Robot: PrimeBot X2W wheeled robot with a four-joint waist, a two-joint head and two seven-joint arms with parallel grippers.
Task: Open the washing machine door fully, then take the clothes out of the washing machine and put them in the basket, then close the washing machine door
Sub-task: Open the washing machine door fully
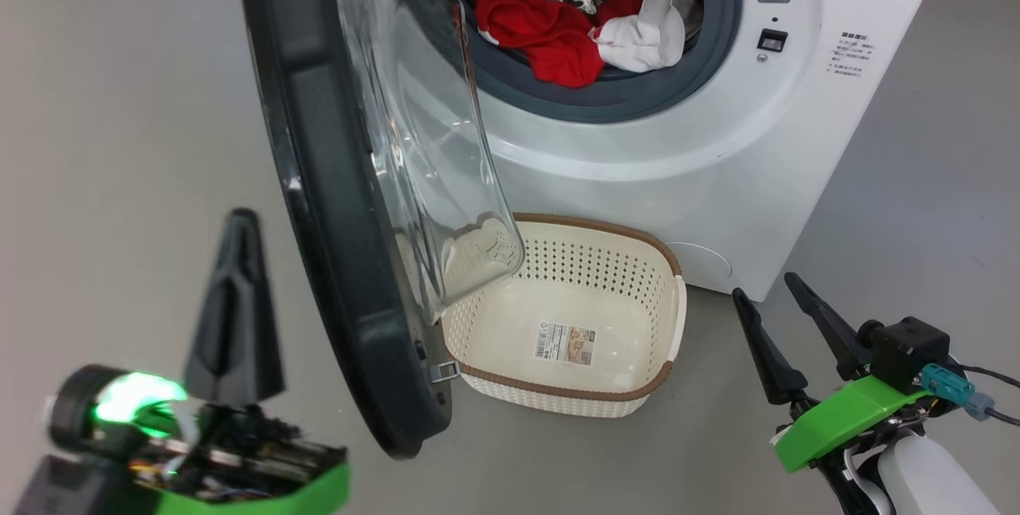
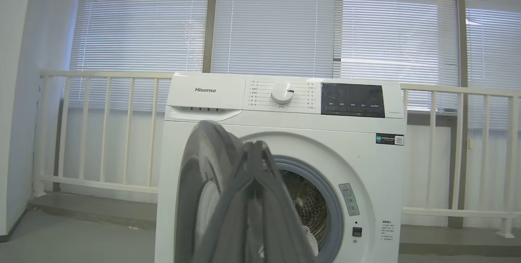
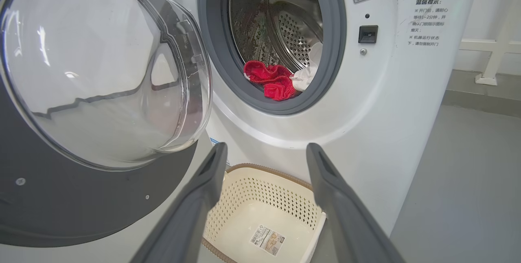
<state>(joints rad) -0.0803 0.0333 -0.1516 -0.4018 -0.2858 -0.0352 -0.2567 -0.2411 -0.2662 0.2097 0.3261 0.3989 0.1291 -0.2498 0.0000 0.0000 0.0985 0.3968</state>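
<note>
The washing machine (image 1: 717,164) stands with its door (image 1: 319,180) swung roughly square to the front, glass bowl overhanging the empty basket (image 1: 606,399); red and white clothes (image 1: 550,37) lie at the drum's lip. Your left gripper (image 1: 233,308), jaws pressed together, sits outside the door: push it wider before your right gripper (image 1: 763,284), jaws spread, reaches in

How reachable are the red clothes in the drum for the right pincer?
Probably yes: the right pincer is open and empty, the door stands off to its left, and the red clothes lie at the drum's front lip.
</note>
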